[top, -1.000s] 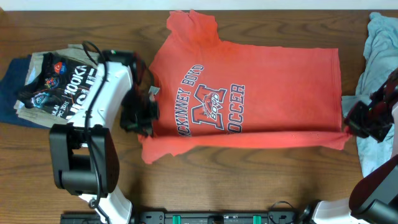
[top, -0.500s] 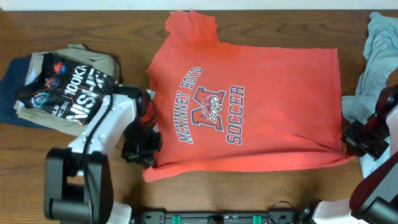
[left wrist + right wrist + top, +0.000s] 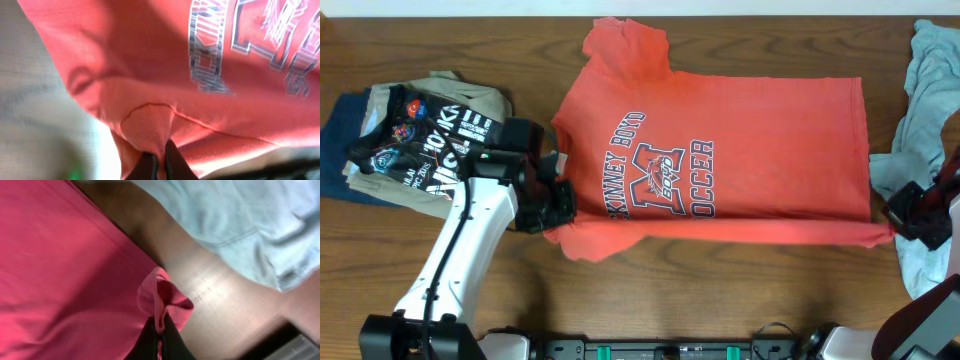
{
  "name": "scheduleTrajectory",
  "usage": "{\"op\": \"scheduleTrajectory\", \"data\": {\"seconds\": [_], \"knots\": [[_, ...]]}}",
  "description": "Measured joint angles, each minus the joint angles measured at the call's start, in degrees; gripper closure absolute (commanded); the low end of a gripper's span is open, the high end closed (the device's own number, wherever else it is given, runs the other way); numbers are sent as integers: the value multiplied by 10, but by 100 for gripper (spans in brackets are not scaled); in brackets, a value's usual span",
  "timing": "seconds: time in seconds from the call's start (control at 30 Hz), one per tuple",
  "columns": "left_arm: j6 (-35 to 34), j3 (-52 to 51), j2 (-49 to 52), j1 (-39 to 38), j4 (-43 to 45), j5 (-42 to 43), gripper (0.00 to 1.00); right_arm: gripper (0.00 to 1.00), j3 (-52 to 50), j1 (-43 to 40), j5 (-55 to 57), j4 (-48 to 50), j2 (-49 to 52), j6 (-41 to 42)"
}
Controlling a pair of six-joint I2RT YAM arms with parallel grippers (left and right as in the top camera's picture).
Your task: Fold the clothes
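**Overhead view with two wrist views.** A wooden table [image 3: 720, 300] is shown. At its left edge a pile is seen: a black shirt with white print [image 3: 430, 150] laid over a tan garment [image 3: 470, 95] and a navy garment [image 3: 332, 150]. At the right edge a pale blue-grey garment [image 3: 925, 90] is heaped, just beside the hem of the task's shirt.

The red-orange T-shirt [image 3: 740, 110] is spread in the middle of the table, lettering upward, with one sleeve pointed toward the far edge. Its near-left part, by the other sleeve, is met by the left gripper [image 3: 560, 210]. Its near-right corner is met by the right gripper [image 3: 898, 215].

Both grippers are pressed together on the fabric. In each wrist view a pinched fold of red cloth is seen caught between the dark fingertips.
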Motion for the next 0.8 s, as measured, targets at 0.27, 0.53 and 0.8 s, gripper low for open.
{"op": "scheduleTrajectory", "data": {"seconds": [0.27, 0.53, 0.8], "knots": [[-24, 0, 0, 22, 103, 6, 94, 99, 0, 2, -39, 47, 0, -2], [-26, 0, 0, 23, 177, 8, 94, 99, 0, 16, -43, 70, 0, -2], [-28, 0, 14, 23, 216, 8, 94, 98, 0, 36, -43, 103, 0, -1]]}}
